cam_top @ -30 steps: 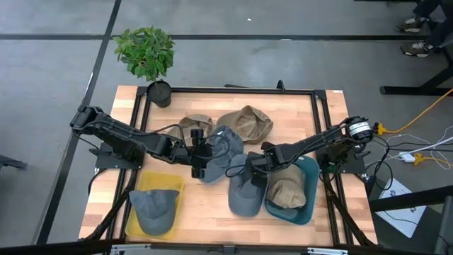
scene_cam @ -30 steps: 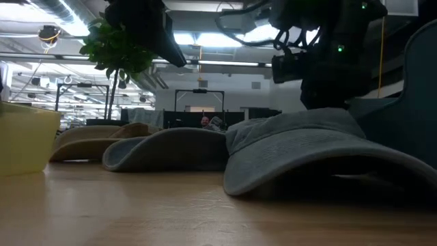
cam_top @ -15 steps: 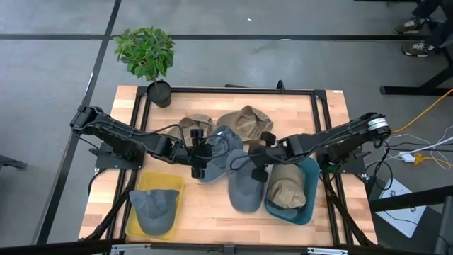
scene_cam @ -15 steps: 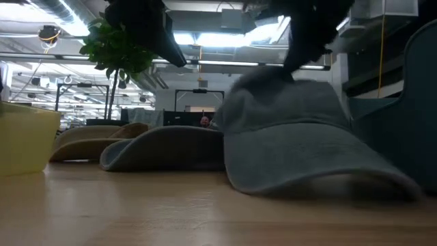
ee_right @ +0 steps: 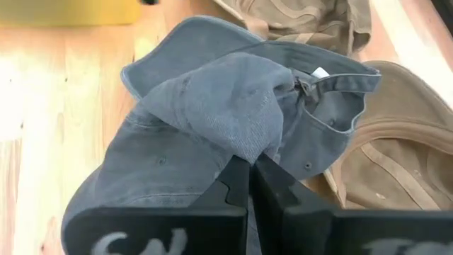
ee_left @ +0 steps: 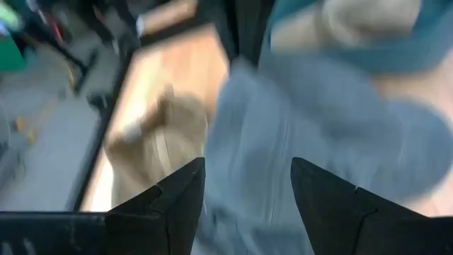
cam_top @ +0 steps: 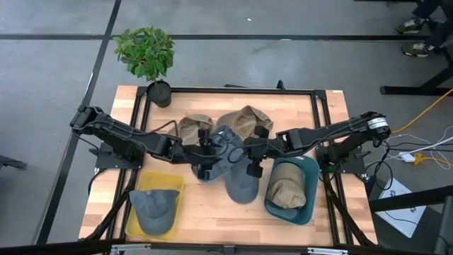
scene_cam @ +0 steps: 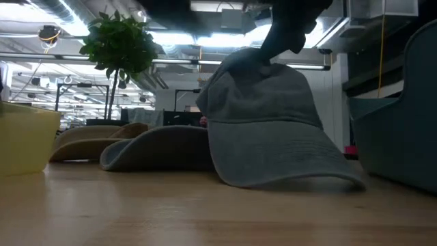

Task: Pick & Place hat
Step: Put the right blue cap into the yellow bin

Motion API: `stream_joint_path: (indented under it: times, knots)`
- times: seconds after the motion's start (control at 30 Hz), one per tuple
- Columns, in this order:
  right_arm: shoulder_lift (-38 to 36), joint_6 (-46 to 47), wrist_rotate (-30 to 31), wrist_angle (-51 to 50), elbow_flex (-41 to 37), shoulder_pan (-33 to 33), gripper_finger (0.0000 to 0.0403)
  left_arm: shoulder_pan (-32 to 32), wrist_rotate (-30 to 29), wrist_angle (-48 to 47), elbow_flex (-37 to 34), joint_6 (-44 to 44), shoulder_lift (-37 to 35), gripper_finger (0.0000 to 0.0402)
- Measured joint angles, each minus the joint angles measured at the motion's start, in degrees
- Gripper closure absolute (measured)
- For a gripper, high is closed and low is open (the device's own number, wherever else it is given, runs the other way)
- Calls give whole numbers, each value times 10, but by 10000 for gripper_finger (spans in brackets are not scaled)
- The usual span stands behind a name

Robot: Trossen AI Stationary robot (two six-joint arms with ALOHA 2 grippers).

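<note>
A grey cap [cam_top: 241, 183] lies between the teal bin and a second grey cap [cam_top: 223, 142]. My right gripper [cam_top: 250, 157] is shut on the first cap's crown. The low view shows this cap [scene_cam: 273, 130] drawn up, with its brim [scene_cam: 293, 179] on the table. My left gripper [cam_top: 211, 153] is open over the second grey cap and touches nothing. Its fingers [ee_left: 180, 198] stand apart above grey cloth [ee_left: 318, 127]. Two tan caps [cam_top: 195, 127] [cam_top: 245, 119] lie farther back. My right gripper pinches a bunched fold of the grey cap's crown [ee_right: 237, 142] between its two shut fingers [ee_right: 233, 185]. The fingers come slanting down from the table's right side. The crown [scene_cam: 263, 61] is pulled up under the gripper, and the brim rests on the table.
A teal bin [cam_top: 310, 177] holding a tan cap [cam_top: 287, 190] stands at the near right. A yellow bin [cam_top: 141, 185] holding a grey cap [cam_top: 154, 205] stands at the near left. A potted plant [cam_top: 146, 53] is at the far left corner. A black frame [cam_top: 233, 91] edges the table.
My right gripper has moved toward the table's left and far edges, still shut on the grey cap's crown. The crown has risen into a peak. The cap has slid left, away from the teal bin, and its brim has stayed on the table.
</note>
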Motion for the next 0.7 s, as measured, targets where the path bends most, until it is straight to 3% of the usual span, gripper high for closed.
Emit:
stream_joint_path:
  times: [0.17,0.4,0.7]
  knots:
    - [0,12,0,12,0,-6,399,6,12,110,0,2,0,189]
    - [0,13,0,32,0,-6,395,23,23,118,0,-20,46,172]
    - [0,13,-1,35,0,-6,393,30,8,164,0,48,106,165]
